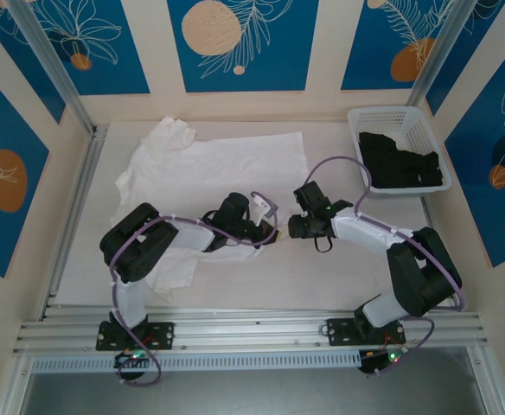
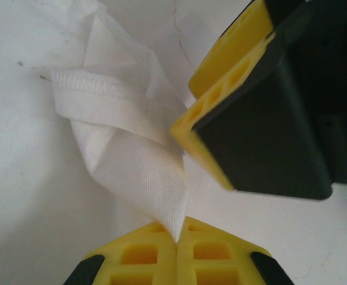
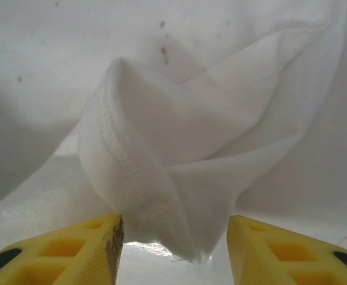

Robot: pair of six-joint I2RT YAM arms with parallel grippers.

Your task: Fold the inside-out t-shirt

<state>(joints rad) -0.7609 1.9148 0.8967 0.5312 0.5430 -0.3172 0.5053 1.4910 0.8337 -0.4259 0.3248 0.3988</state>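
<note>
The t-shirt (image 1: 214,160) is lying rumpled at the table's (image 1: 322,268) far left, its near edge hiding under the left arm (image 1: 140,246). The left gripper (image 2: 177,231) is pinching a fold; the right gripper (image 3: 174,237) is gaping around a hemmed bunch (fingers cut off).

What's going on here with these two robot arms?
A robot is handling a thin, wrinkled white cloth t-shirt on the table. The left end effector is shut on a pinch of its fabric. The right end effector is open, jaws apart around a fold of the same shirt. A black garment lies in a white plastic basket at the far right.
</note>
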